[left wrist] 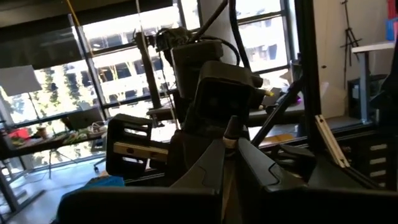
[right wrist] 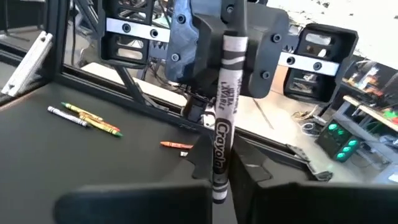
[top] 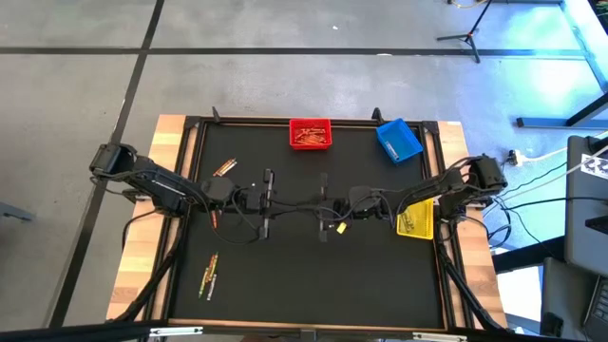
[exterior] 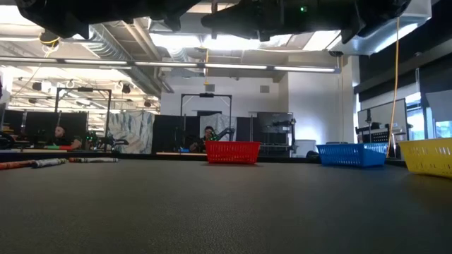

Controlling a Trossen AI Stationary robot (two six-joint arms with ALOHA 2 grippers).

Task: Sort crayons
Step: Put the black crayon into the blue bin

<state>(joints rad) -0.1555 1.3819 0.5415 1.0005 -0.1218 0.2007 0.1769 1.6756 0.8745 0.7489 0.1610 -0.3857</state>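
Note:
A pale grey crayon (right wrist: 224,112) with black lettering hangs upright above the middle of the table, between my two grippers. My left gripper (top: 285,201) comes from the table's left and my right gripper (top: 312,203) from its right; they face each other, each shut on one end of this crayon. Other crayons lie on the black mat: two orange ones (top: 224,168) at the far left and several (top: 209,274) at the near left. The red bin (top: 310,133) holds several crayons. My left gripper pinches one end of the grey crayon between its two fingers; the tip (left wrist: 230,127) shows just past them. The fingers come level from the table's left, across the crayon, which is clear of the table. My right gripper pinches the crayon's other end (right wrist: 219,177) between its two fingers, level from the table's right and across the crayon.
A blue bin (top: 398,140) stands at the far right and a yellow bin (top: 414,218) at the right edge, beside the right arm. A raised black frame (top: 190,161) borders the mat. People sit in the room beyond the table's far edge.

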